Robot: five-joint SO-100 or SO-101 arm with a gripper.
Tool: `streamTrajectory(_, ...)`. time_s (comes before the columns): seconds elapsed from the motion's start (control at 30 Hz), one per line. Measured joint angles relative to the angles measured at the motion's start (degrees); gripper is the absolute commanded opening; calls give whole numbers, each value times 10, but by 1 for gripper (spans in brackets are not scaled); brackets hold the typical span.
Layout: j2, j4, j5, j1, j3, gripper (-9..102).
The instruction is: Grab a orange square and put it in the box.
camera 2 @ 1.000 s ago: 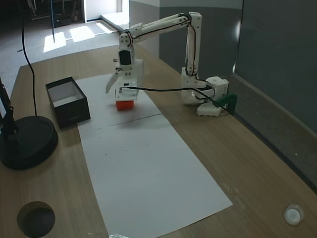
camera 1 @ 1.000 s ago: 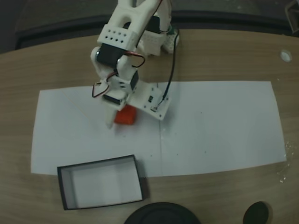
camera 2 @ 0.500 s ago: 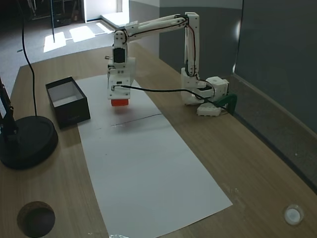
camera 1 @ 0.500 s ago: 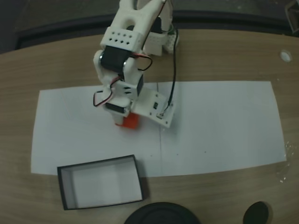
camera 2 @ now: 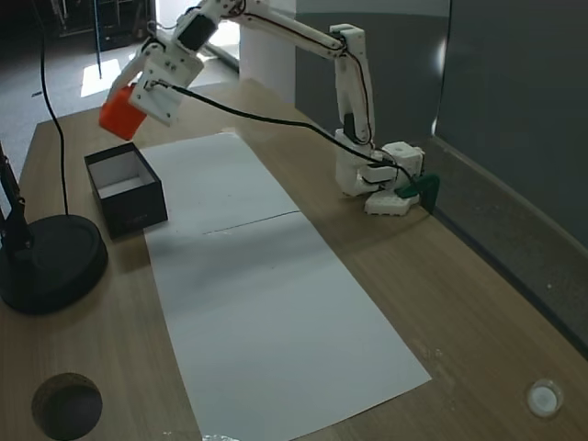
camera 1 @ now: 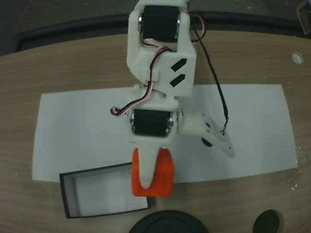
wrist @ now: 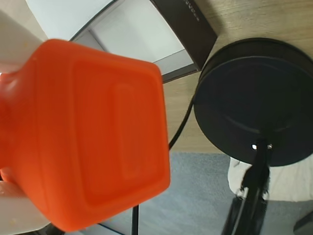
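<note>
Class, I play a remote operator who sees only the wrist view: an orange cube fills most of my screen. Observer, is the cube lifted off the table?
Observer: Yes. In a fixed view the cube hangs in the gripper, well above the table.
Operator: Where is the box?
Observer: The box sits just below the cube, beside the white paper.
Operator: Is the box empty?
Observer: Its white inside shows nothing in it.
</note>
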Motion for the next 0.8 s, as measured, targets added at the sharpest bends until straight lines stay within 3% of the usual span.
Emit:
streamTrajectory(0.3, -195, 0, 18, 142, -104, 5)
streamTrajectory(0.53, -230, 0, 18, 136, -105, 6)
streamTrajectory(0.8, -230, 28, 18, 116, -107, 36)
